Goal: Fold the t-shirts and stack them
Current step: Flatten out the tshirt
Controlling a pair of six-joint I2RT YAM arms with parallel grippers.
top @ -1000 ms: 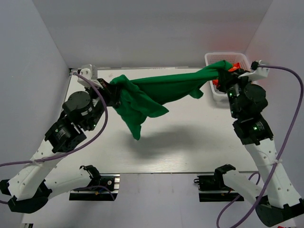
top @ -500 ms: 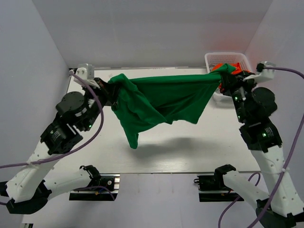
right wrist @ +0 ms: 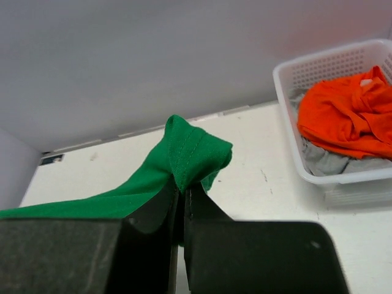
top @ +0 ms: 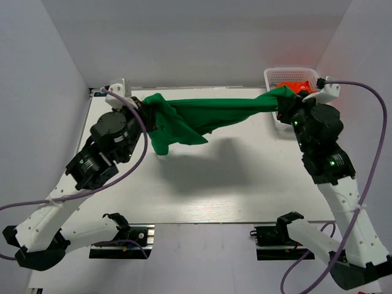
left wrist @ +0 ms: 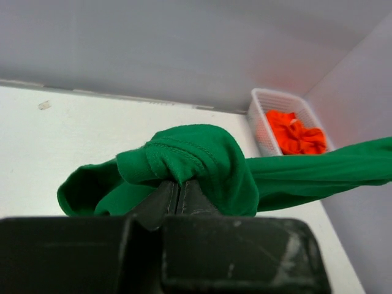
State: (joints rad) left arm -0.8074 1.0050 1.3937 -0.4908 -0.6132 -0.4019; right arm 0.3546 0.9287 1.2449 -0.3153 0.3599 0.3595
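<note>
Judging from how things lie, the task is near its start: no shirt is folded and no stack is begun. The green t-shirt [top: 202, 113] hangs in the air as a twisted band. It runs from just beside the basket [top: 291, 74] across to the side of the table [top: 245, 184] farthest from it. The band appears to stay clear of the tabletop along its length, and a loose bunch of cloth droops at the end away from the basket. The right gripper [right wrist: 182, 191] has its jaws pinched tight on a hemmed edge of the shirt, close to the basket's wall. The left gripper [left wrist: 179, 187], well apart from the basket, is likewise clamped on a bunched, stitched fold at the other end. Between them the cloth is pulled fairly taut but rolled on itself, so it is not spread flat. Which parts of the shirt each gripper holds I cannot tell. The orange t-shirt [right wrist: 346, 113] lies crumpled inside the basket, on top of some grey cloth [right wrist: 318, 160], with neither gripper on it. As I read it, nearly everything is left to do. The green shirt has to be opened out, laid on the table away from the basket, and folded. Then the orange one must come out of the basket, be folded in the same way, and be set on top. The only progress the views show is that one shirt is out of the basket and held at both ends.
</note>
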